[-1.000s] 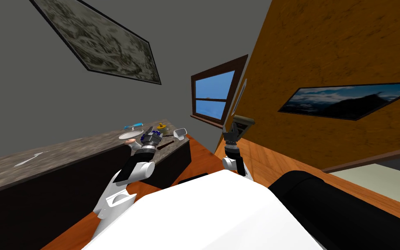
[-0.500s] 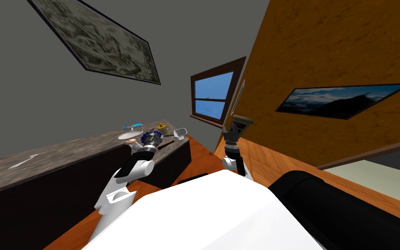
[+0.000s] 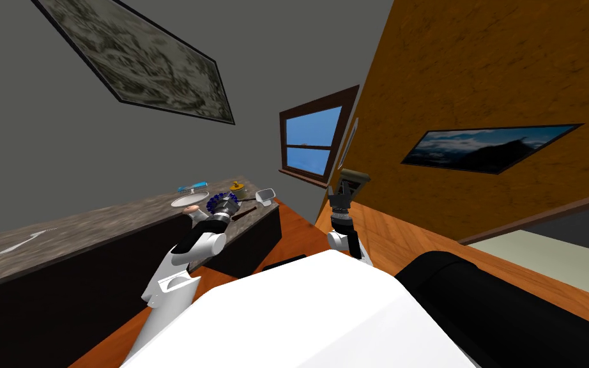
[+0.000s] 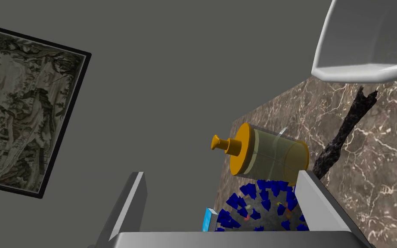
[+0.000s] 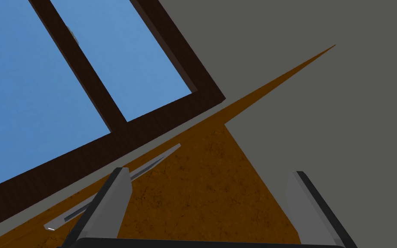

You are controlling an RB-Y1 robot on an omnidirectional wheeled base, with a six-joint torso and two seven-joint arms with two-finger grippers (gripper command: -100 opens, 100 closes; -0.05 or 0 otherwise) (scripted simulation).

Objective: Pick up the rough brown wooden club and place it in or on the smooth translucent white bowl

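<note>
The left end effector (image 4: 221, 178) hangs spread wide and empty close to a blue-spiked ball (image 4: 258, 209), with a yellow-lidded jar (image 4: 271, 157) beyond it. The club (image 4: 344, 129) lies on the marbled tabletop (image 4: 391, 150) just outside one finger, its far end near the white bowl (image 4: 365, 47). It looks stiff, light and rough enough to grip, probably best pinched mid-shaft, though its near end is hidden; the right end effector (image 5: 209, 172) idles wide open by the orange wall (image 5: 202, 202).

The left end effector (image 4: 220, 173), blades apart, hangs over the marbled surface (image 4: 383, 172). A blue-spiked grey ball (image 4: 258, 209) sits between them. Just beyond, an upright amber-lidded jar (image 4: 271, 157) crowds one side of the dark club (image 4: 344, 129). Its other side lies open.
</note>
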